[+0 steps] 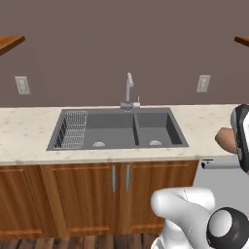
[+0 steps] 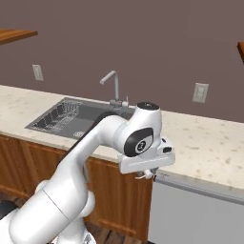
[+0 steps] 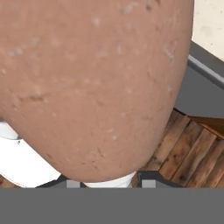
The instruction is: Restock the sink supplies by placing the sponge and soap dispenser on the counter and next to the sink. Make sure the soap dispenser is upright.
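My tool (image 3: 107, 181) is pinching the soap dispenser (image 3: 92, 83), held just off the worktop (image 1: 204, 121) edge, right of the sink (image 1: 119, 129).

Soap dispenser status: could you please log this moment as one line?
gripper: shut on soap dispenser | dispenser: right of sink, over counter front edge | not set down

reddish-brown soap dispenser (image 3: 92, 83), beige speckled counter (image 1: 29, 129), dark grey sink (image 1: 146, 127)
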You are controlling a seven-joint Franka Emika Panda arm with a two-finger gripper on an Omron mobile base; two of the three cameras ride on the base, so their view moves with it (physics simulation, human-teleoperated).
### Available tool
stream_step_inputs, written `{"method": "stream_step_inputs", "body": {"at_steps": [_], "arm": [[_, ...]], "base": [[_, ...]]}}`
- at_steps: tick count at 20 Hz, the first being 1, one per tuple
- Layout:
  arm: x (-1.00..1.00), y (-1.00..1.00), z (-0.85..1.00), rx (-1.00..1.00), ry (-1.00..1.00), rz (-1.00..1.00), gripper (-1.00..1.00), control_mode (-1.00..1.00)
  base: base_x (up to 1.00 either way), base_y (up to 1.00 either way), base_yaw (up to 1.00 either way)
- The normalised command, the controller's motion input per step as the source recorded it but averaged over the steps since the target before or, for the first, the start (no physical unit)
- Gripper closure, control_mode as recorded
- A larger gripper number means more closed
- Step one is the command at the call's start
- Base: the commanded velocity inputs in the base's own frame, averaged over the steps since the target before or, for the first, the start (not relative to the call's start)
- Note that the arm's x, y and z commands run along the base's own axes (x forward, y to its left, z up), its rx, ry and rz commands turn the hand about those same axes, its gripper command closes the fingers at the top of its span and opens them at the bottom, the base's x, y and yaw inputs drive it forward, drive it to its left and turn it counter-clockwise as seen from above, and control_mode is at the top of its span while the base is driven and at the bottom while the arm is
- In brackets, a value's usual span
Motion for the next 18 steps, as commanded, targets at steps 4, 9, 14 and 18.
{"method": "stream_step_inputs", "body": {"at_steps": [4, 9, 14, 18], "arm": [[0.3, 0.0, -0.02, 0.0, 0.03, 0.0, 1.0, -1.0], [1.0, -0.22, 0.11, 0.0, 0.18, 0.04, 1.0, -1.0], [0.96, -0.02, 0.18, -0.09, 0.14, 0.05, 1.0, -1.0], [1.0, -0.01, 0.14, -0.01, 0.2, 0.0, 1.0, -1.0]], "base": [[0.02, -0.05, -0.04], [0.0, 0.0, 0.0], [0.0, 0.0, 0.0], [0.0, 0.0, 0.0]]}}
